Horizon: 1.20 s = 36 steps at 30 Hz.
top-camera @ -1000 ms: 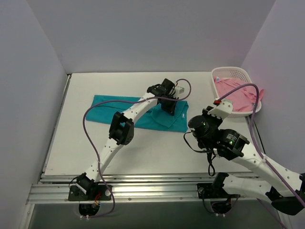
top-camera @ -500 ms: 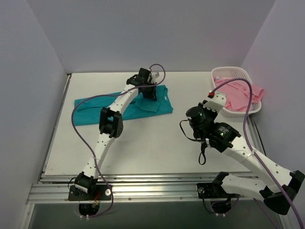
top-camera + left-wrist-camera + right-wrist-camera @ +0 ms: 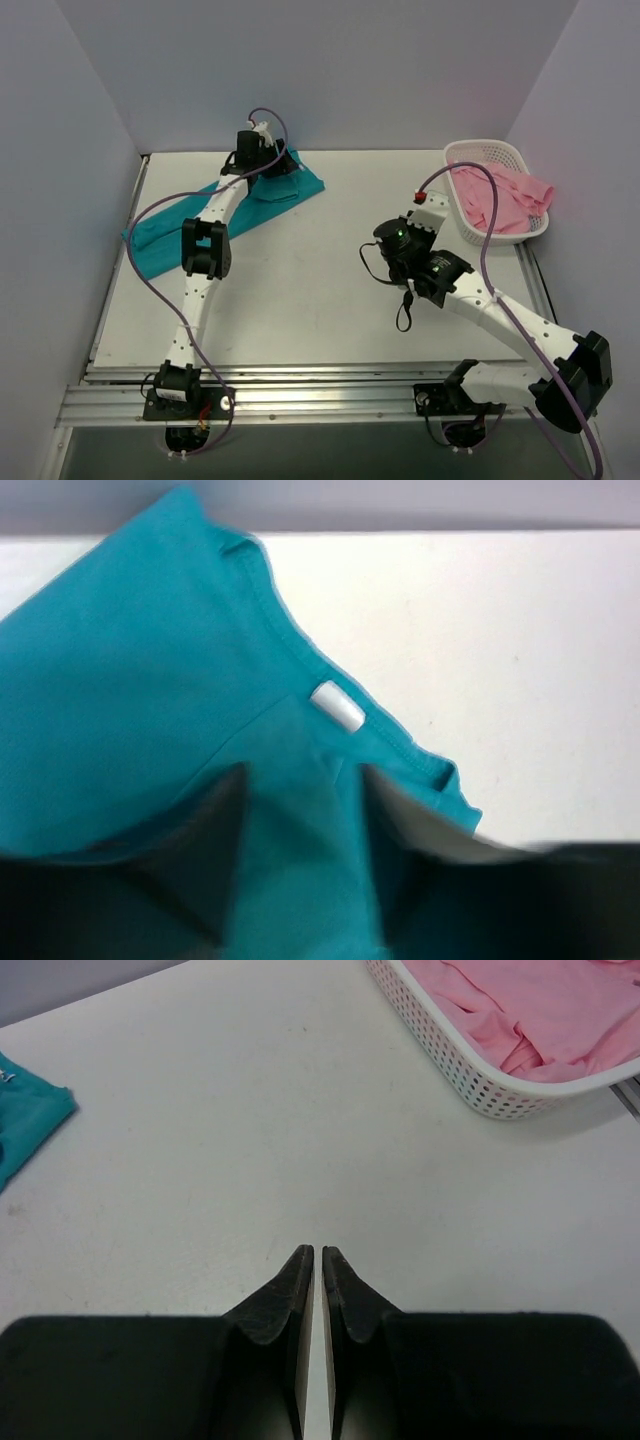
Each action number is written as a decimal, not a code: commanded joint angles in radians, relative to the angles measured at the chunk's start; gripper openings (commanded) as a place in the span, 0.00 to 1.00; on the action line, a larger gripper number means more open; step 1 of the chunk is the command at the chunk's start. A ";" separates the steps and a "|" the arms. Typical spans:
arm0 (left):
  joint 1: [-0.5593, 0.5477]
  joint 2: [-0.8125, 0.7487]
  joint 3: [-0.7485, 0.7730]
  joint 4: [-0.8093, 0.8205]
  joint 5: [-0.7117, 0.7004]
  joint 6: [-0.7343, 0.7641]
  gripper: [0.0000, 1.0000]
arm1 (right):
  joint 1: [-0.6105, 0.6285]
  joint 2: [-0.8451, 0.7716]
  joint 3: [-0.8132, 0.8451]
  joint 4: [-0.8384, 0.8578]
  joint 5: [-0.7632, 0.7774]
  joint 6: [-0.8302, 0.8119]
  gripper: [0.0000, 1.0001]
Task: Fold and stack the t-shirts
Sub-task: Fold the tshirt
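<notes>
Straddling the teal t-shirt [image 3: 130, 680], the left hand [image 3: 300, 785] stands parted.

Rear overhead of table [image 3: 300, 300], left wrist close on teal t-shirt [image 3: 130, 700], right wrist low toward basket [image 3: 480, 1085]

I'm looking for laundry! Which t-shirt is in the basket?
The light pink cloth t-shirt, bunched in the white plastic lattice basket; the teal cloth t-shirt lies on the white table instead.
</notes>
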<state>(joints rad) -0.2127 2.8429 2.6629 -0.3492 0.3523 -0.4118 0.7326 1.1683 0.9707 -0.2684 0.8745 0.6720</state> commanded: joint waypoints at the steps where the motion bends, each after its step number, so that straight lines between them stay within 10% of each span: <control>1: -0.022 -0.112 -0.090 0.329 0.079 -0.074 0.70 | -0.006 0.005 -0.026 0.067 0.038 -0.023 0.06; 8: -0.020 -0.325 -0.133 0.429 0.116 -0.139 0.96 | 0.002 -0.002 -0.017 0.074 0.005 -0.041 0.53; 14: -0.010 -0.854 -0.654 0.541 -0.062 -0.084 0.97 | 0.088 0.100 0.086 0.098 -0.137 -0.037 0.69; 17: 0.004 -1.136 -0.973 0.541 -0.232 -0.055 0.97 | 0.135 0.232 0.169 0.141 -0.186 -0.043 0.62; 18: 0.007 -1.202 -1.126 0.533 -0.281 -0.042 0.97 | 0.143 0.270 0.193 0.176 -0.210 -0.048 0.31; 20: 0.010 -1.394 -1.262 0.521 -0.396 -0.036 0.97 | 0.171 0.391 0.272 0.218 -0.259 -0.063 0.00; 36: 0.049 -1.964 -1.620 0.184 -0.696 -0.025 0.97 | 0.228 1.283 1.232 0.294 -0.764 -0.201 0.00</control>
<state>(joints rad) -0.1726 0.9150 1.0649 -0.1280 -0.2974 -0.4393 0.9546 2.4092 2.0716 0.0204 0.2264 0.5129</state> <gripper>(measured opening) 0.969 0.002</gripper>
